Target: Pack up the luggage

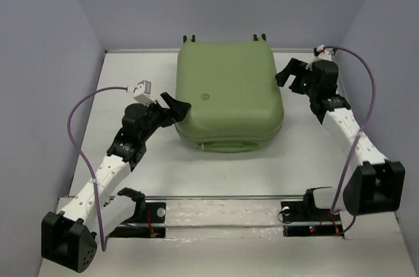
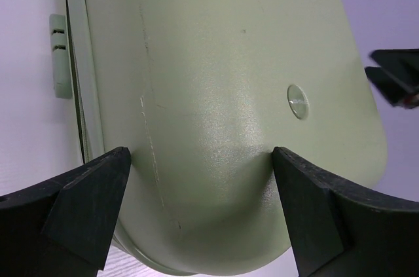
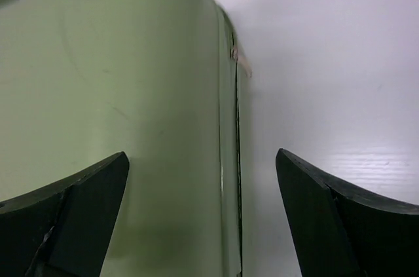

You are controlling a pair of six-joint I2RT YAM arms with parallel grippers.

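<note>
Black-fingered, the left gripper and right gripper both gape apart, flanking the closed light-green hard-shell suitcase at mid-frame, apparently to brace it.

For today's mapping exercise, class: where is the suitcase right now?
In the top view the suitcase lies closed at the table's far middle, between the left pincer at its left side and the right pincer at its right side.
</note>
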